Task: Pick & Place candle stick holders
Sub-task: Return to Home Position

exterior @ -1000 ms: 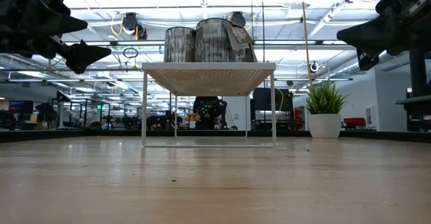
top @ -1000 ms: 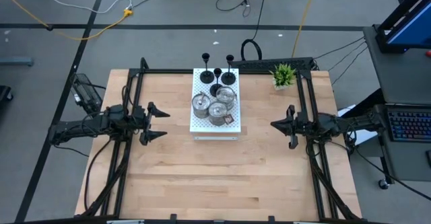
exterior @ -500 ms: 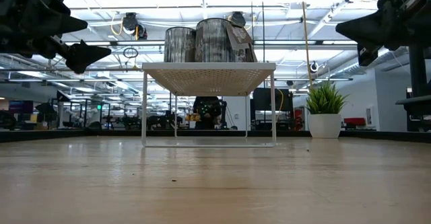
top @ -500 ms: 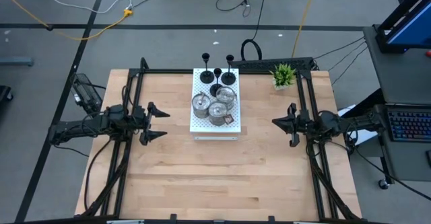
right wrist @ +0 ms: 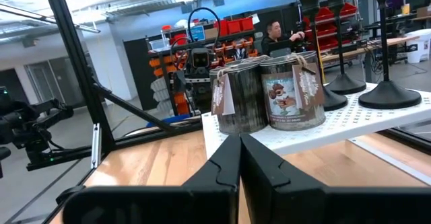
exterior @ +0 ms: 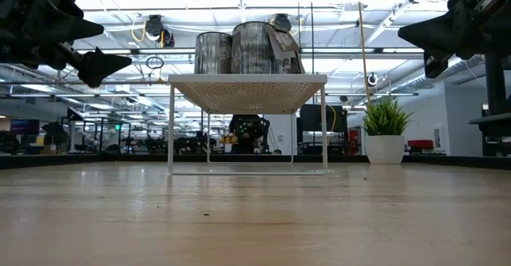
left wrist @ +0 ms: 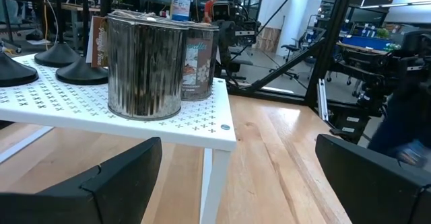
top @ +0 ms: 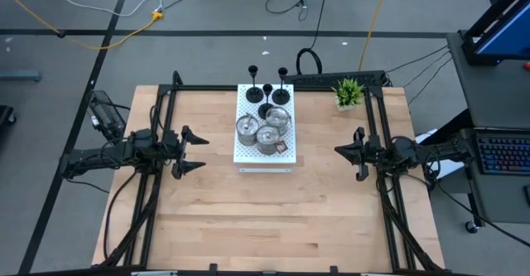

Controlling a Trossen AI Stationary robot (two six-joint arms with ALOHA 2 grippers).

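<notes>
Three black candle stick holders [top: 267, 89] with round bases and thin stems stand on the far part of a white perforated board [top: 265, 160]. Three squat silver holders [top: 269, 138] stand on its near part. The board is a small raised stand on legs [exterior: 247, 82]. My left gripper [top: 204, 152] hovers open left of the board, pointing at it; its wrist view shows a silver holder [left wrist: 145, 66]. My right gripper [top: 336, 152] hovers shut right of the board, pointing at it; its wrist view shows silver holders [right wrist: 293, 93] and black ones [right wrist: 387, 83].
A small green potted plant [top: 349, 92] stands at the table's far right, behind my right arm. Black frame rails [top: 161, 118] run along both table sides. Bare wood lies in front of the board. A person [right wrist: 276, 32] is in the room beyond.
</notes>
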